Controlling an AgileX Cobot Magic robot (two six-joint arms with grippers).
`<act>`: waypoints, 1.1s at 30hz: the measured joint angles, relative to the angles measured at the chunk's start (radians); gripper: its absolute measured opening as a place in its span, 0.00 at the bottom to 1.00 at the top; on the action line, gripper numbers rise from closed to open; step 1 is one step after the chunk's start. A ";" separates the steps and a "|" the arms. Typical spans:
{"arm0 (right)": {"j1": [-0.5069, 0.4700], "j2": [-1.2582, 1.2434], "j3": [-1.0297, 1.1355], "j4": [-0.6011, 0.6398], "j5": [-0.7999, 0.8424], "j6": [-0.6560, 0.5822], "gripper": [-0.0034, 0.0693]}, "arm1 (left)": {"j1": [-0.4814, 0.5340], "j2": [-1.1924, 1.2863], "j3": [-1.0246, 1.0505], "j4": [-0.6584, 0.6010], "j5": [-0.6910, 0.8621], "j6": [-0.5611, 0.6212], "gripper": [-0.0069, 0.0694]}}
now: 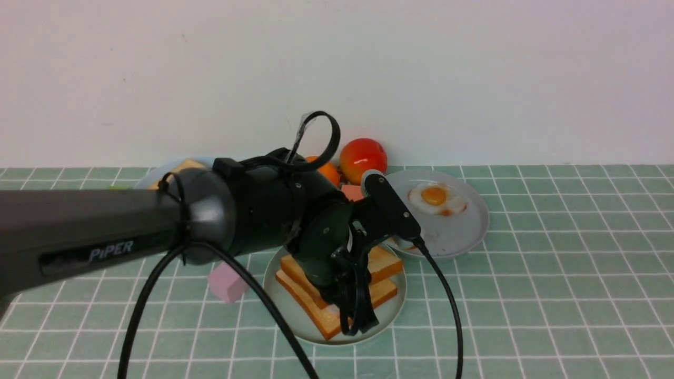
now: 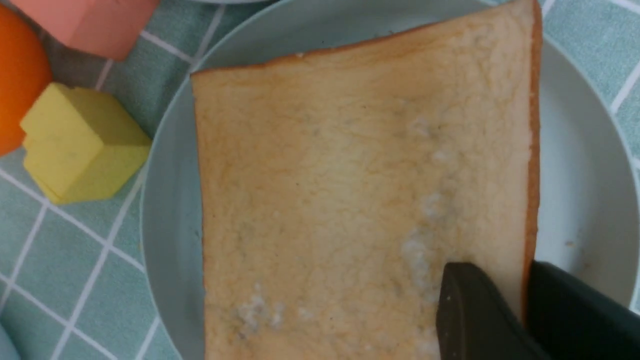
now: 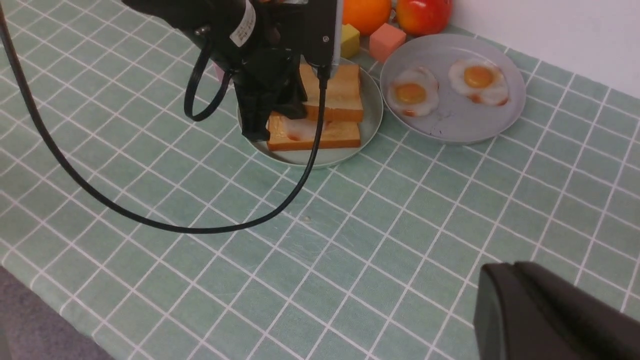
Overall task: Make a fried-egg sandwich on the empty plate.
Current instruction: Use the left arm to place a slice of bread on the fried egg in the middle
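Observation:
The mint-green plate [image 1: 295, 322] holds a bottom toast slice [image 1: 311, 311] with a white egg [image 3: 300, 131] on it. A top toast slice [image 1: 387, 262] lies over them, offset toward the far side. My left gripper [image 1: 358, 326] points down at the plate's near side and is shut on the top slice's edge. In the left wrist view one finger [image 2: 465, 310] presses the slice's face [image 2: 350, 190] and the other sits just past the crust. My right gripper [image 3: 510, 267] hovers over bare cloth, jaws together and empty; it is out of the front view.
A grey-blue plate [image 1: 463, 237] behind and to the right holds two fried eggs [image 3: 410, 95], [image 3: 477, 80]. An orange [image 1: 329, 171], a red fruit [image 1: 363, 158], a salmon block [image 3: 387, 41] and a yellow block [image 2: 80, 145] crowd the back. A pink block [image 1: 226, 284] lies left of the plate.

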 joint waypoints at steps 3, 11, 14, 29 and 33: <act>0.000 0.000 0.000 0.003 0.000 0.000 0.09 | 0.000 0.000 0.000 -0.015 0.011 0.000 0.26; 0.000 0.000 0.000 0.005 0.000 0.000 0.10 | 0.000 0.000 0.000 -0.046 0.017 0.000 0.32; 0.000 0.000 0.000 0.005 0.000 0.000 0.10 | 0.000 0.000 0.000 -0.048 0.018 0.000 0.40; 0.000 0.000 0.000 0.016 0.000 0.000 0.11 | 0.000 -0.073 0.000 -0.084 0.050 -0.006 0.49; 0.000 0.000 0.000 0.016 0.000 0.000 0.11 | 0.000 -0.232 0.000 -0.160 0.065 -0.068 0.39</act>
